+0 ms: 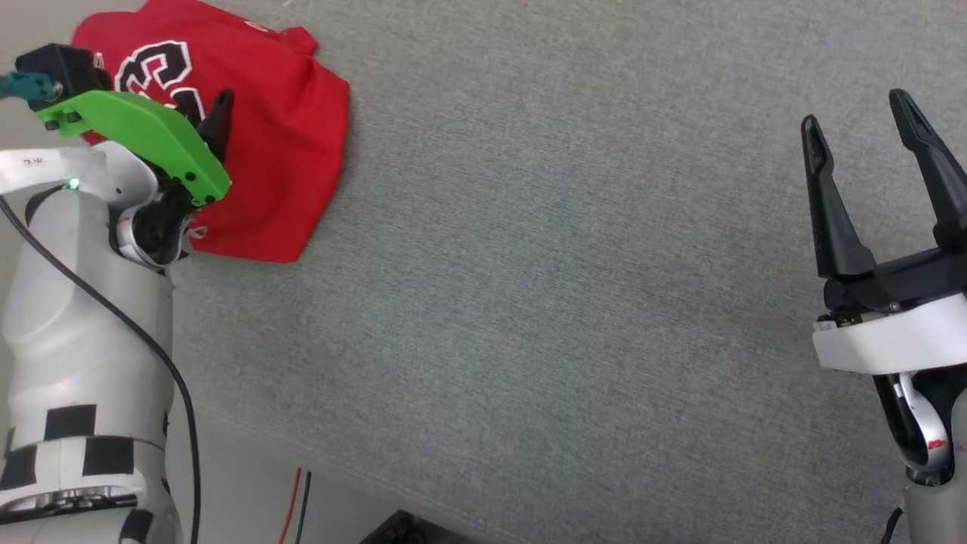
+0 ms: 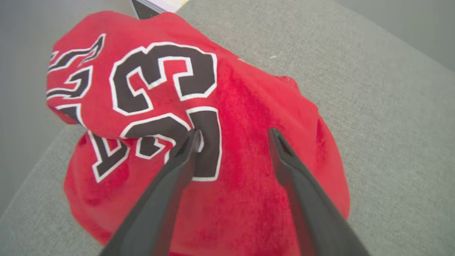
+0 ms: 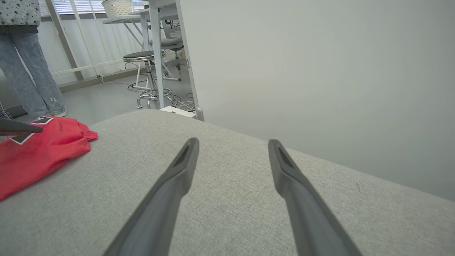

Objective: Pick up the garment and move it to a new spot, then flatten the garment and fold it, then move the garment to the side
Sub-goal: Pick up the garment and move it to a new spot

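Observation:
The garment (image 1: pixel 279 143), a red jersey with black-and-white numerals, lies folded in a bundle at the far left of the grey surface. In the left wrist view the garment (image 2: pixel 249 117) lies right under my left gripper (image 2: pixel 234 133), whose fingers stand open just above the red cloth, one tip by the numeral. My left gripper (image 1: pixel 215 121) is mostly behind its green mount in the head view. My right gripper (image 1: pixel 857 113) hangs open at the far right, well away from the shirt. The right wrist view has the garment (image 3: pixel 32 156) at its left edge and my right gripper (image 3: pixel 233 142) open over bare cloth.
A wide grey cloth surface (image 1: pixel 566 264) stretches between the two arms. Its near edge runs along the bottom left, with cables (image 1: pixel 298 502) below it. Beyond the surface a person's legs (image 3: pixel 28 71), a stool (image 3: pixel 145 78) and a pale wall (image 3: pixel 320 71) are in the right wrist view.

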Available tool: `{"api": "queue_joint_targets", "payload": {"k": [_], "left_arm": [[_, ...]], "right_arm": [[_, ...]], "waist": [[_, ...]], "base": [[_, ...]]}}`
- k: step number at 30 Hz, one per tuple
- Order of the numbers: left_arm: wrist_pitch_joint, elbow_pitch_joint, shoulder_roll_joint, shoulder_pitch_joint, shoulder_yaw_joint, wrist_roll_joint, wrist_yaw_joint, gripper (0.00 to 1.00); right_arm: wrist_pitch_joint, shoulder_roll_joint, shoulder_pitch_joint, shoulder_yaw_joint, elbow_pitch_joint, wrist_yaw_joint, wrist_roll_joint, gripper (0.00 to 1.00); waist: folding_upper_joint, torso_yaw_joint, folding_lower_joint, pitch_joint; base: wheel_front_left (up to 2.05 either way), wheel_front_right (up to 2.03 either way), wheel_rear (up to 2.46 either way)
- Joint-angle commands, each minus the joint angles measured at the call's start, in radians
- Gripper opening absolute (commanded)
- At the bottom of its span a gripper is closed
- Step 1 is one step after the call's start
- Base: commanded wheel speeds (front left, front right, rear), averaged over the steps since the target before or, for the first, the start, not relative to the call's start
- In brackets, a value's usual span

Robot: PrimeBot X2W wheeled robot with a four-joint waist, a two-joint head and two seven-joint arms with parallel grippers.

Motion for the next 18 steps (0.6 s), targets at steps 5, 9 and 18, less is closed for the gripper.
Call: {"api": "queue_joint_targets", "payload": {"k": [5,9,18], "left_arm": [[0.121,0.096,0.056,-0.064,0.006,-0.022,0.028,1.00],[0.279,0.202,0.076,-0.063,-0.011,-0.028,0.059,1.00],[0.332,0.226,0.065,-0.041,-0.006,-0.057,0.064,0.00]], "right_arm": [[-0.004,-0.015,-0.039,0.007,-0.007,-0.001,0.013,1.00],[-0.003,-0.024,-0.044,-0.010,-0.013,-0.001,0.018,1.00],[0.000,-0.030,-0.043,-0.015,-0.016,-0.001,0.026,1.00]], "waist": [[0.0000,-0.097,-0.0002,0.121],[0.0000,-0.110,-0.0002,0.151],[0.0000,-0.104,-0.0002,0.133]], "base": [[0.00,0.00,0.00],[0.00,0.00,0.00],[0.00,0.00,0.00]]}}
